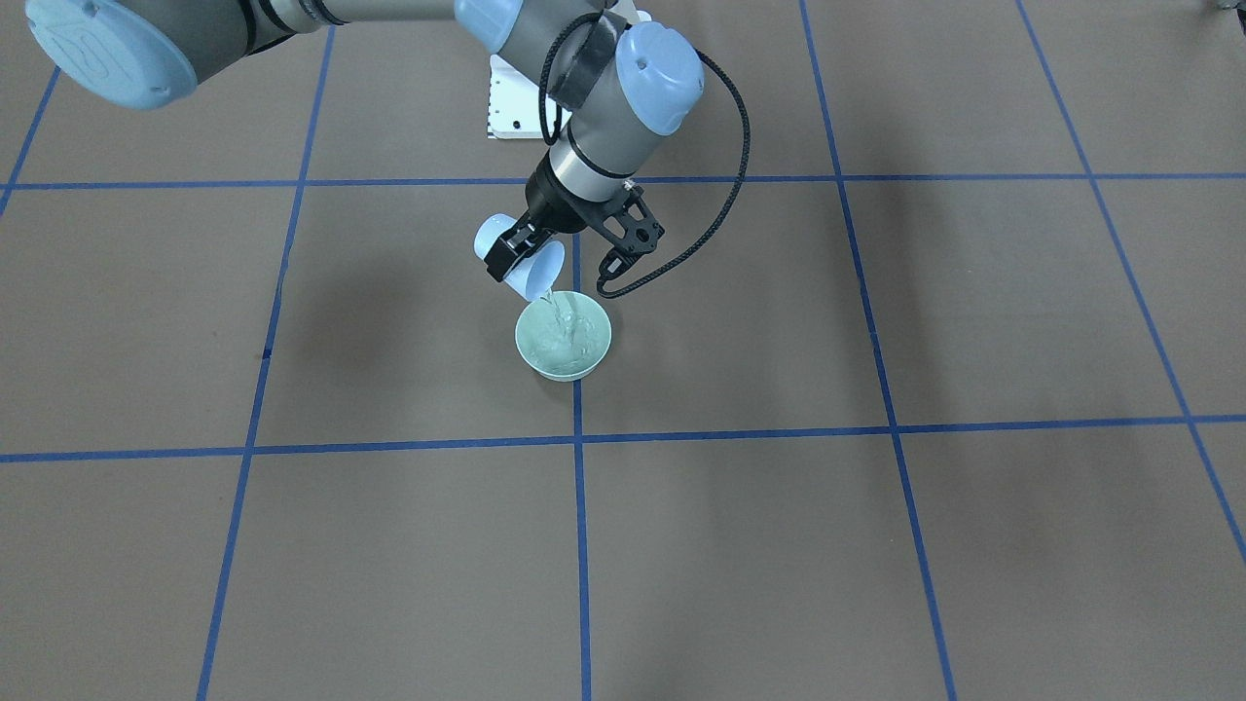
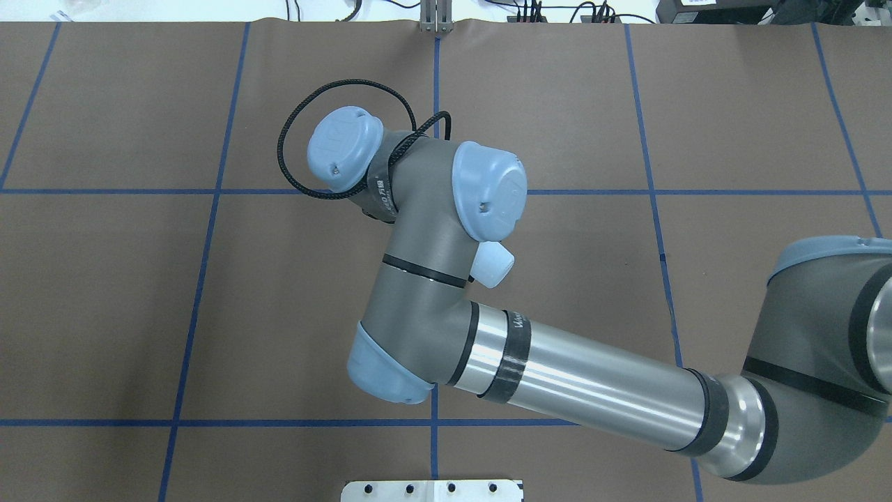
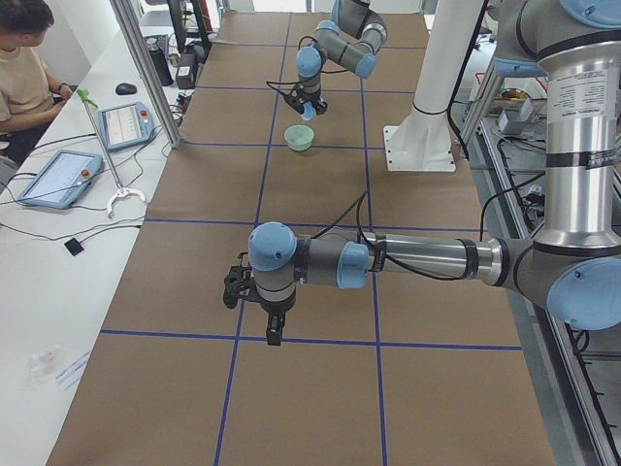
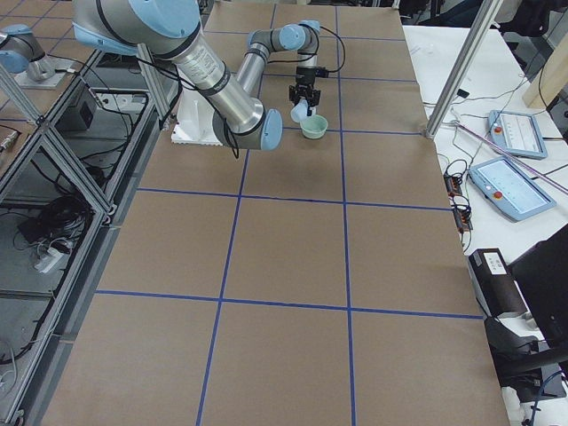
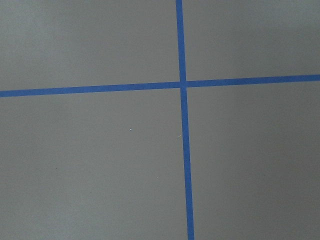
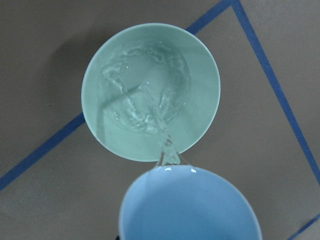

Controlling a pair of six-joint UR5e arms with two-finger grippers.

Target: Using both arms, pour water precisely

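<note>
Right hand grips the pale-blue cup across its side, just above the centre of the front-facing frame, fingers closed on the cup wall. The cup is tipped over, with its base to the upper left and its mouth down and to the lower right.

From the cup's lip the water falls as a thin clear stream, just below and to the right of the right hand. It lands in the pale-green bowl, which stands on the tabletop directly beneath. More of it lies in the bowl's bottom, seen as white ripples and glints around the spot where the stream lands. The bowl sits on a blue tape line.

The right arm reaches in from the upper left of that frame. In the overhead view its wrist covers the bowl, and only the cup's base shows near the centre.

The left hand appears only in the left side view, below the centre, at the end of the left arm. It points down at the tabletop, well apart from the cup and bowl near the top of the frame. It seems to hold nothing, but I cannot tell whether it is open or closed.
</note>
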